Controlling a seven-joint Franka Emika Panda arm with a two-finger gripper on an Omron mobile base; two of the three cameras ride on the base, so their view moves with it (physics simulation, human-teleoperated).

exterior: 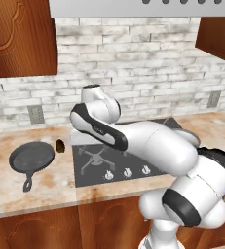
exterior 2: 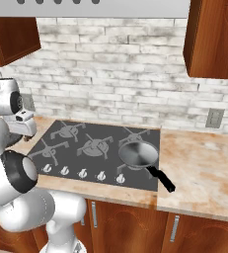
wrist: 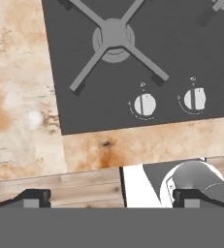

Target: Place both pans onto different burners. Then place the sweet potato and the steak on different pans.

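Nearest to us, in the hand view, our gripper (wrist: 111, 197) hangs over the front edge of the counter (wrist: 21, 97) with its two dark fingertips (wrist: 33, 197) set wide apart and nothing between them. Just beyond them lies the dark cooktop (wrist: 181, 58), with its row of white knobs (wrist: 144, 104) and one star-shaped burner (wrist: 114, 36) standing bare. In the right base view we find the steel pan (exterior 2: 138, 153) sitting on the front right burner, its long black handle (exterior 2: 161, 178) pointing toward us and out over the cooktop's edge. In the left base view the cast-iron skillet (exterior: 31, 158) rests on the counter to the left of the cooktop, its looped handle toward the front. Just beyond it, near the cooktop's left edge, we make out the sweet potato (exterior: 61, 146), a small dark lump on the counter. Behind everything runs the pale brick wall (exterior 2: 125, 64).
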